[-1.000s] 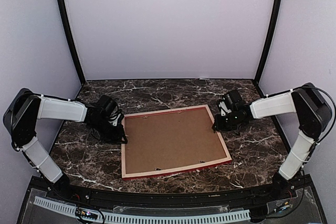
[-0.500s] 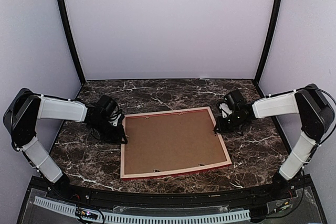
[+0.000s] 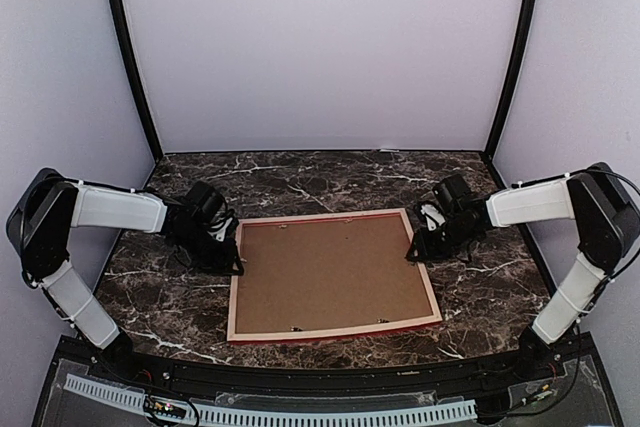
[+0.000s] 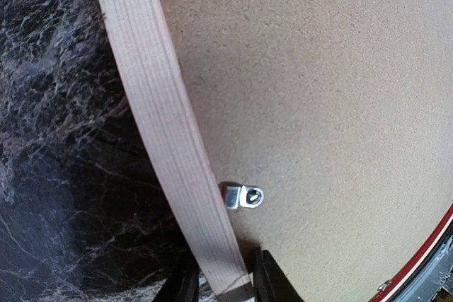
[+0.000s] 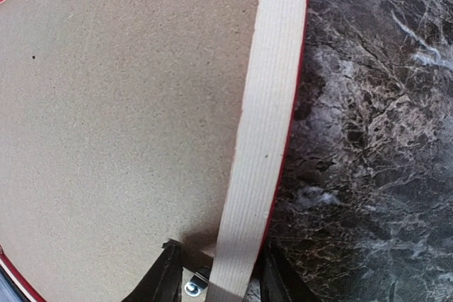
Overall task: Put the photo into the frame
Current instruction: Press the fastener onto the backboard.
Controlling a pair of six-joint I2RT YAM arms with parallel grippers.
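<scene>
The frame lies face down on the marble table, pale wood back up, red edge showing along its near side. A brown backing board fills it. The photo is hidden. My left gripper sits low at the frame's left rail, shut on it with a finger close on each side. My right gripper straddles the right rail; it is open, with a gap between its inner finger and the wood.
Small metal clips hold the board at the rails; another clip shows beside my right inner finger. Dark marble tabletop surrounds the frame. Grey walls and black posts enclose the back and sides.
The frame's right side has swung toward the near edge along with my right gripper, so it lies squarer. The right jaws have widened. The left arm has not moved.
</scene>
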